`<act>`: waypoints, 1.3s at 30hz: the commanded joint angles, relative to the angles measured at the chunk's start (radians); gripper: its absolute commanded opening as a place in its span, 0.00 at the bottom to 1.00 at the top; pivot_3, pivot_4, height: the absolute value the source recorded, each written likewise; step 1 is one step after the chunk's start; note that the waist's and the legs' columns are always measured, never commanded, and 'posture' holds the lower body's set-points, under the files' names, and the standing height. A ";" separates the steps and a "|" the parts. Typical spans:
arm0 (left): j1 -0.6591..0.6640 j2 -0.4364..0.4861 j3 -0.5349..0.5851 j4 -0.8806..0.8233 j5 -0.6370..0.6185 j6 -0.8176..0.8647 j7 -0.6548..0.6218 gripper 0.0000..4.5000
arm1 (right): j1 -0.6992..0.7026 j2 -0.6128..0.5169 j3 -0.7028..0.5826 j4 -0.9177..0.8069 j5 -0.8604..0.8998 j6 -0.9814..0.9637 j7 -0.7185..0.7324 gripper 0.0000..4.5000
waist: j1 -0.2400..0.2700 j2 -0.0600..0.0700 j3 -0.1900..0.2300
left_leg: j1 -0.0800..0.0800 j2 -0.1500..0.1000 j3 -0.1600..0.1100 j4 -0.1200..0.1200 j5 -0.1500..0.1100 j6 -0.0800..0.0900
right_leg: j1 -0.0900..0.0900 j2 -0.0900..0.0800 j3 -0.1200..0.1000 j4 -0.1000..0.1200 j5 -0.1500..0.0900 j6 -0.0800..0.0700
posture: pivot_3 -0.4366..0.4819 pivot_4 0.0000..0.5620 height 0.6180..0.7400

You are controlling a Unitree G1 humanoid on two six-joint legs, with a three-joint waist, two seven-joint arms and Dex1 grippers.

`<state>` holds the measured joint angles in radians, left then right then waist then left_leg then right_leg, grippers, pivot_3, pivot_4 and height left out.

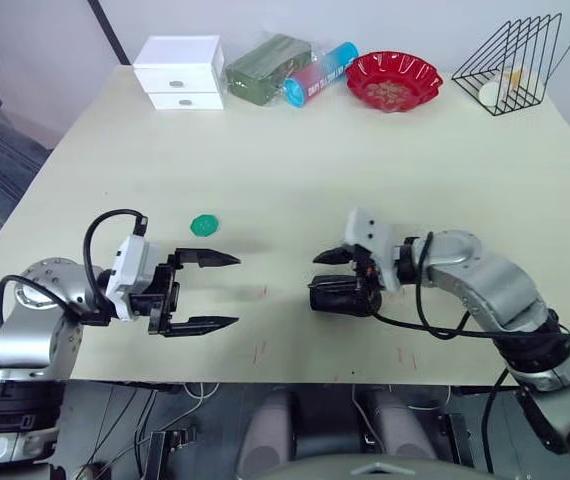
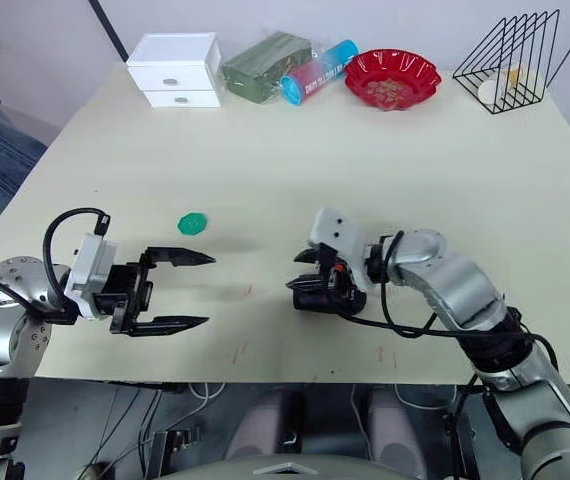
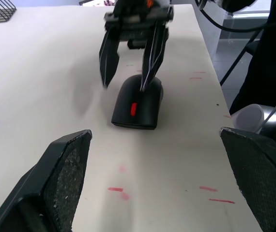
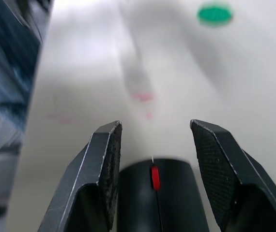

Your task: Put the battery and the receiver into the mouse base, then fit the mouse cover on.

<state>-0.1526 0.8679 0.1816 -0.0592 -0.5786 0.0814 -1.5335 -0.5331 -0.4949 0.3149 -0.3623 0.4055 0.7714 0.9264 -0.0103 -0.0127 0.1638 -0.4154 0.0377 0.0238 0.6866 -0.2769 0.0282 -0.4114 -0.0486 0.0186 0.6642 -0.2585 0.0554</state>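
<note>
Black glossy plastic, smooth and arched: the mouse cover (image 3: 137, 100) is seen seated over the mouse base on the cream counter (image 1: 295, 150), red wheel showing on top. It is straddled by the right pincer (image 4: 153, 151), fingers closed either side, already pinching. The shell is judged light, rigid and slippery; hold is best taken across its flanks, low, with modest pressure. The left pincer (image 1: 213, 291) hangs spread wide and empty, well apart, a green disc (image 1: 203, 225) nearby.

Cream table (image 1: 365, 160) bearing mouse (image 3: 138, 102)
</note>
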 commanded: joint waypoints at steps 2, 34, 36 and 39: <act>-0.011 0.006 0.000 0.003 -0.005 -0.011 -0.022 1.00 | 0.096 -0.029 -0.104 -0.034 0.047 -0.132 0.049 0.53 | -0.001 0.000 0.000 | 0.000 0.000 0.000 0.000 0.000 0.000 | 0.000 0.000 0.000 0.000 0.000 0.000 | 0.48 0.27 1.00; -0.037 0.027 0.000 0.026 -0.001 -0.007 -0.044 1.00 | 0.311 0.105 -0.067 0.552 -0.152 -0.816 0.200 0.53 | -0.006 0.000 0.000 | 0.003 0.001 0.001 0.000 0.001 -0.001 | 0.001 0.002 0.002 0.002 0.000 0.000 | 0.48 0.27 1.00; -0.036 0.027 0.002 0.030 0.000 -0.009 -0.045 1.00 | 0.324 0.101 -0.057 0.555 -0.156 -0.819 0.205 0.53 | -0.006 -0.001 -0.001 | 0.005 0.001 0.001 0.000 0.001 -0.001 | 0.003 0.002 0.002 0.002 0.000 0.000 | 0.48 0.27 1.00; -0.031 0.027 0.006 0.033 0.000 -0.011 -0.046 1.00 | 0.334 0.106 -0.070 0.532 -0.132 -0.830 0.203 0.53 | -0.006 -0.001 -0.001 | 0.013 0.001 0.001 -0.002 0.001 -0.001 | 0.010 0.002 0.003 0.002 -0.001 -0.001 | 0.48 0.27 1.00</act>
<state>-0.1851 0.8769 0.1770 -0.0250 -0.5721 0.0815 -1.5510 -0.2325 -0.3806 0.2161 0.1364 0.3132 -0.0731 1.1267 -0.0159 -0.0138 0.1628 -0.3968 0.0390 0.0255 0.6829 -0.2764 0.0272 -0.3965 -0.0463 0.0213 0.6645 -0.2596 0.0537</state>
